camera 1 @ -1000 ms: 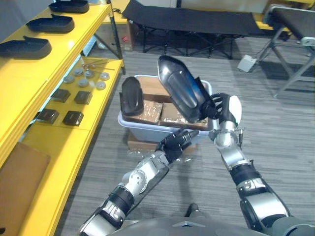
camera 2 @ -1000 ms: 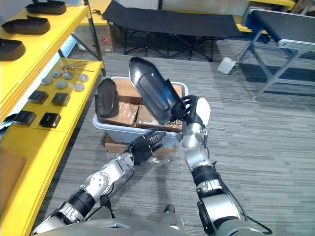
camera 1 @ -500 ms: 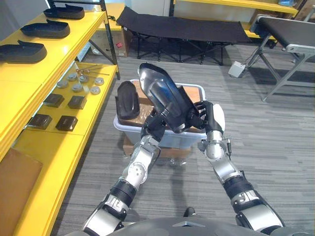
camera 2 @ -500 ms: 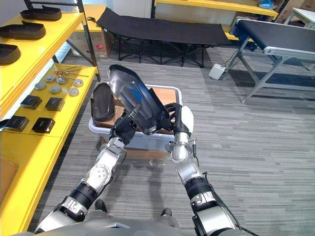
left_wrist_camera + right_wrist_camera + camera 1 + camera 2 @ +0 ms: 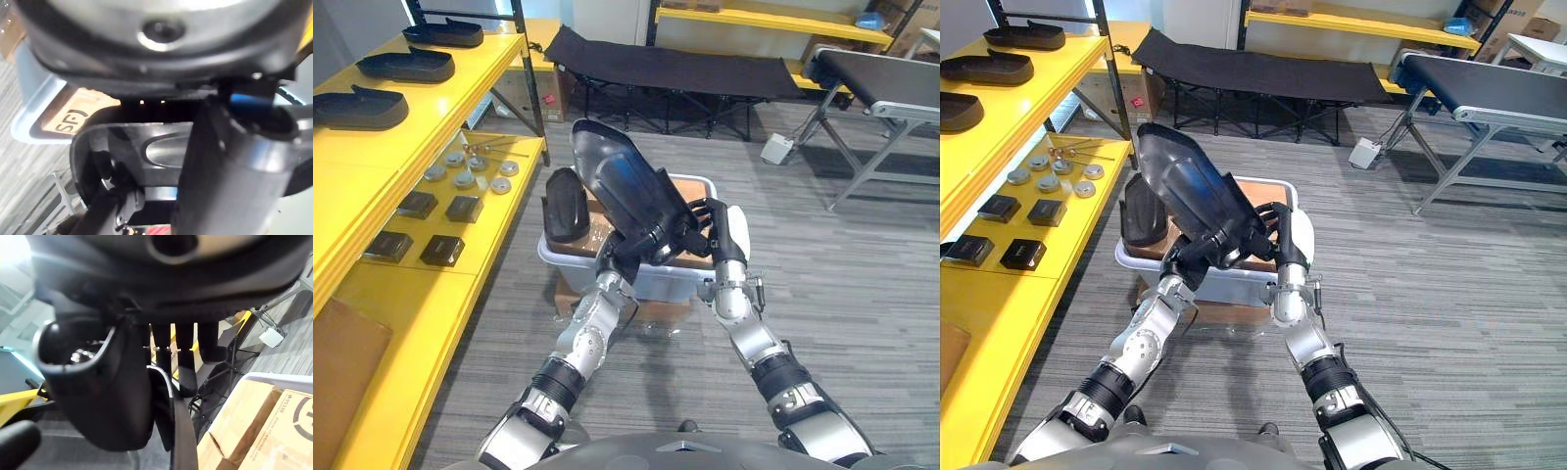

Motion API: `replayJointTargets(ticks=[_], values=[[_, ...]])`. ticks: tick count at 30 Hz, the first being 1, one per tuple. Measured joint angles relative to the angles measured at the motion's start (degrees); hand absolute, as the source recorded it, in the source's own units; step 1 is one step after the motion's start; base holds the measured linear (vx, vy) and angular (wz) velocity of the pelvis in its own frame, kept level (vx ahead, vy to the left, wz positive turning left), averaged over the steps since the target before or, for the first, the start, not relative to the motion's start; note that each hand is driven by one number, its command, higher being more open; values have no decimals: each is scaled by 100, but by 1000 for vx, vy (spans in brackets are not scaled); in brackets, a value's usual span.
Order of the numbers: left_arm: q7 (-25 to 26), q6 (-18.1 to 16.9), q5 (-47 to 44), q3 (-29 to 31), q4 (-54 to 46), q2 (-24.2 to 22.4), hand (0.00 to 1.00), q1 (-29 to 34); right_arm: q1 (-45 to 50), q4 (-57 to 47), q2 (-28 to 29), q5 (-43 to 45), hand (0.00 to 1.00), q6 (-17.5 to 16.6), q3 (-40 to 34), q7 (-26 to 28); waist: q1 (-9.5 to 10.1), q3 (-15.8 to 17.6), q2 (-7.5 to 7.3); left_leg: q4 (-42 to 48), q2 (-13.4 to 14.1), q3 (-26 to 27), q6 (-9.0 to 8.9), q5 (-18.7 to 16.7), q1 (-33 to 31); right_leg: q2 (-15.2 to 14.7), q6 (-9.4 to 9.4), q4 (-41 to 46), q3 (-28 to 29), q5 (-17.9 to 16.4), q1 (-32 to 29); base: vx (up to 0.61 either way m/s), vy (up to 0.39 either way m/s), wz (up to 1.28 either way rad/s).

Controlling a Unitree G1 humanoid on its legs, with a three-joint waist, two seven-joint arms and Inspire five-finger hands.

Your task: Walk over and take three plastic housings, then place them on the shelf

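Left eye view: the black housing point(image 5: 626, 186) hangs tilted above the bin point(image 5: 668, 281), with the left hand point(image 5: 625, 257) curled under its lower end and the right hand point(image 5: 722, 227) wrapped on the edge beside it. It looks a light, stiff, glossy shell, likely slippery and best held by the rim. Right eye view: a second housing point(image 5: 1141, 211) stands in the bin, and the shelf point(image 5: 1038, 93) to the left carries others. Left wrist view: the thumb stands open by the shell's wall. Right wrist view: fingers hook the rim, with cardboard boxes point(image 5: 266, 416) beyond.

The shiny silver-grey left arm point(image 5: 579, 341) and right arm point(image 5: 756, 345) have black rings. The left hand point(image 5: 625, 257) and right hand point(image 5: 717, 227) are dark, with a white cover on the back of the right one.
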Motion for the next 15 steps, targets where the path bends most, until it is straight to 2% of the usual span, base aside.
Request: replayJointTargets(ticks=[2, 7, 10, 15], values=[[100, -377, -157, -82, 0, -8, 0, 18, 115, -341, 36, 220, 0, -16, 142, 37, -18, -13, -4, 0, 1, 16, -31, -26, 1, 8, -16, -58, 4, 11, 1, -1, 14, -4], [546, -1011, -280, -51, 5, -8, 0, 296, 521, -988, 90, 433, 0, -76, 534, 199, -119, -126, -23, 2, 0, 46, -37, -35, 12, 11, -2, -66, 14, 17, -4, 41, 13, -3], [685, -1269, -309, -96, 1, -29, 0, 468, 758, -1052, 375, 640, 0, -64, 537, 210, -129, -128, -27, 3, -6, 73, -42, -39, 14, 7, -4, -68, 31, 12, -16, 48, 17, -4], [705, -1295, -463, -128, -198, -49, 0, 727, 1005, -1200, 480, 662, 0, -45, 557, 295, -136, -130, -28, 4, -28, 172, -42, -51, 11, -11, -8, -25, 112, 4, -113, 15, 17, -9]])
